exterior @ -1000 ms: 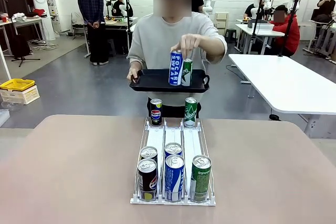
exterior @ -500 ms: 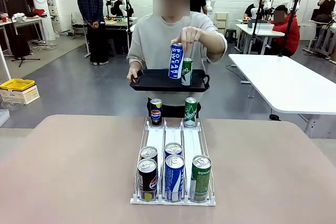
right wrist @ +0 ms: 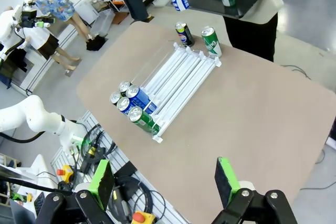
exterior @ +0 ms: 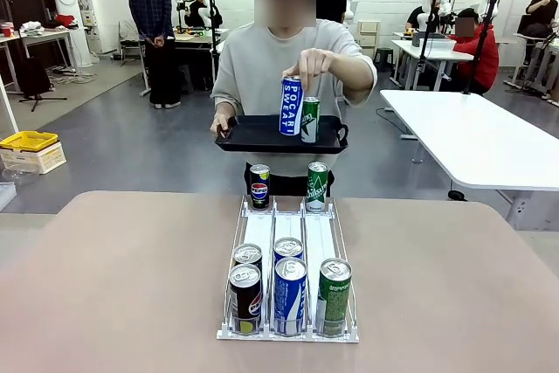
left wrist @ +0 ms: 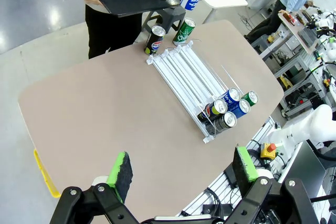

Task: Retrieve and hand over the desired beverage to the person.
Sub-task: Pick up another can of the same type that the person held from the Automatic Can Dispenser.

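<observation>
— How far had the handover got?
— Hardly begun, it seemed. The left gripper (left wrist: 182,167) gaped wide and empty over the table (exterior: 131,286), and so did the right gripper (right wrist: 164,181). No drink was fetched, and which one was wanted couldn't be told.
— And the count?
— In the rack (exterior: 262,229), two black cans (exterior: 244,299), two blue cans (exterior: 290,294) and one green can (exterior: 334,296). Behind it stood a Pepsi can (exterior: 259,186) and a far green can (exterior: 317,186). The person (exterior: 262,67) held a tray (exterior: 253,135) bearing a small green can (exterior: 310,121), one hand (exterior: 310,63) gripping a Pocari can (exterior: 291,107).

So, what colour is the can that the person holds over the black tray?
The can is blue with white lettering; the front view shows it best.
</observation>
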